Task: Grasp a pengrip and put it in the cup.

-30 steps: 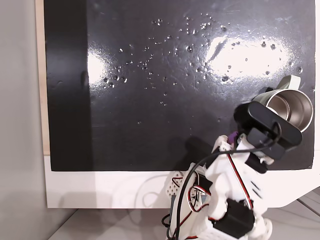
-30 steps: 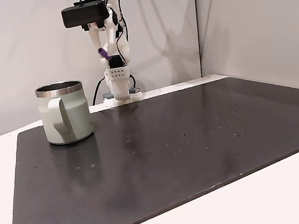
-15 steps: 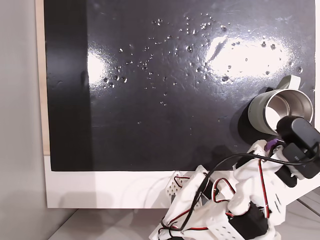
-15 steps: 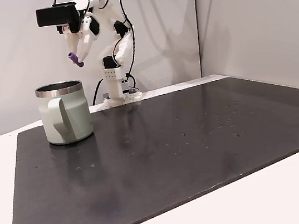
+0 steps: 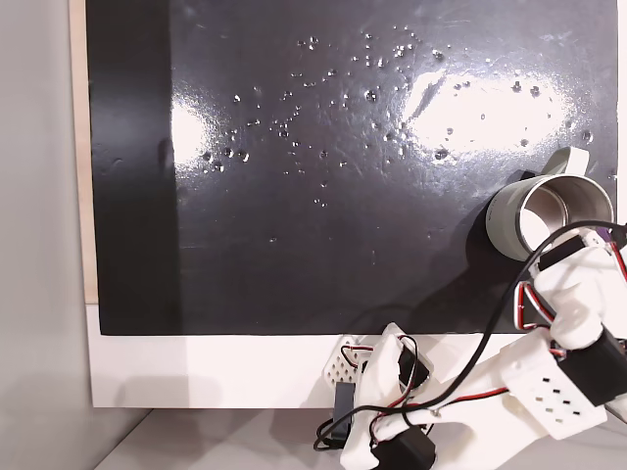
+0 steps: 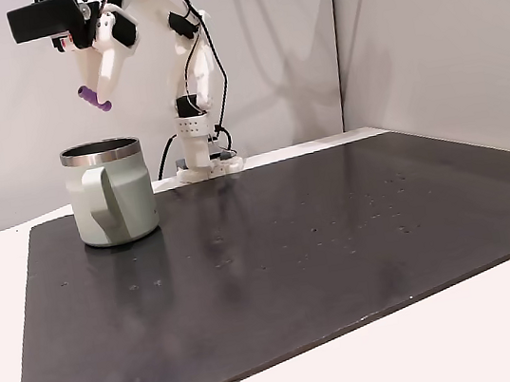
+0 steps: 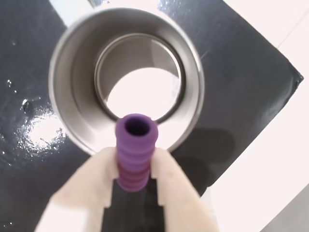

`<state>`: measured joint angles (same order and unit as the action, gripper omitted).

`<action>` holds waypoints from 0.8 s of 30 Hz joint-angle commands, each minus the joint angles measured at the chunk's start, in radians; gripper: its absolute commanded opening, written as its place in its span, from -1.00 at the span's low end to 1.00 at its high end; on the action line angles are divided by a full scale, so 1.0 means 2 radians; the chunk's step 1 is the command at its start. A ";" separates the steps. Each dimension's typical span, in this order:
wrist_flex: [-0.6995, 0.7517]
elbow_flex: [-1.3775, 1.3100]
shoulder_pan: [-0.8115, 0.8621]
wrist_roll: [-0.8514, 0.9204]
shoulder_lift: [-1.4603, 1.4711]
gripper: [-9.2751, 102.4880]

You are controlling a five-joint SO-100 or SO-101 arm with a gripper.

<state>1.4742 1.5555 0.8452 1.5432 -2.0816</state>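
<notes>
**Pengrip carried over the cup; release not yet made**

Since half a second ago, the arm is observed to have swung further toward the cup (image 6: 110, 191), and the end effector (image 6: 97, 96) is now placed above and slightly behind the rim in the side fixed view, where earlier it was well short of it. In the wrist view the cup (image 7: 126, 79) mouth is seen almost directly beneath the end effector (image 7: 133, 166). Transport is judged nearly complete; a small further advance before release is judged advisable, since the pengrip's tip overlaps the near rim rather than the centre of the opening.

The end effector is pinched on the pengrip (image 7: 135, 151), which is held between both white fingers (image 7: 91, 176) with its open end pointing down toward the cup. In the side fixed view the pengrip (image 6: 93, 98) is seen projecting below the fingertips, clear of the rim.

The pengrip is purple, ribbed, tubular and soft-looking. The cup is matte sage green outside with a side handle, and polished steel inside. It stands upright on a glossy black mat (image 6: 340, 245), lightly speckled, laid over a white table (image 6: 468, 332).
</notes>
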 commanded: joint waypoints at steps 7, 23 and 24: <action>-0.035 -0.032 -0.005 -0.015 0.035 -0.62; -0.046 -0.032 -0.006 -0.027 0.037 -0.20; -0.046 -0.032 -0.006 -0.027 0.037 -0.20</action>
